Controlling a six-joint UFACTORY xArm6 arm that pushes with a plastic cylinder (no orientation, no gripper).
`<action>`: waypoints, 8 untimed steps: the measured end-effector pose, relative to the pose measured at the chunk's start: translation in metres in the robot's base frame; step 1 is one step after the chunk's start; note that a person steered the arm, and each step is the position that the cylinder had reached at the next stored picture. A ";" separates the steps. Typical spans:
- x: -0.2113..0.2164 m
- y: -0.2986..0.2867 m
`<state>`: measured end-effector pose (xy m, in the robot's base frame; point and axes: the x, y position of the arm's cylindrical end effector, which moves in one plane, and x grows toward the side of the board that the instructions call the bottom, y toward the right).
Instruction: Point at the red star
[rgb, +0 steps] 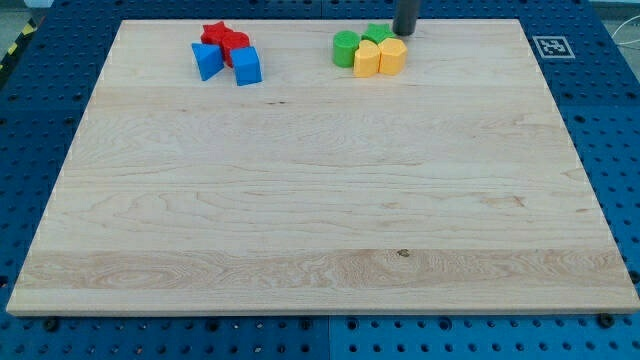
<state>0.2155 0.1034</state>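
The red star (213, 34) lies near the view's top left of the wooden board (320, 200), touching a second red block (234, 45). Two blue blocks sit below them, one (207, 61) on the left and one (247, 66) on the right. My tip (405, 32) is at the view's top, right of centre, far to the right of the red star. It stands just above a yellow block (393, 55) and right of a green block (377, 34).
A round green block (346, 48) and a second yellow block (367, 59) complete the cluster by my tip. A black-and-white marker (551, 46) sits off the board's top right corner. Blue perforated table surrounds the board.
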 end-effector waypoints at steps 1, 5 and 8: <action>-0.002 -0.020; 0.000 -0.092; -0.003 -0.169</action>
<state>0.2122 -0.0654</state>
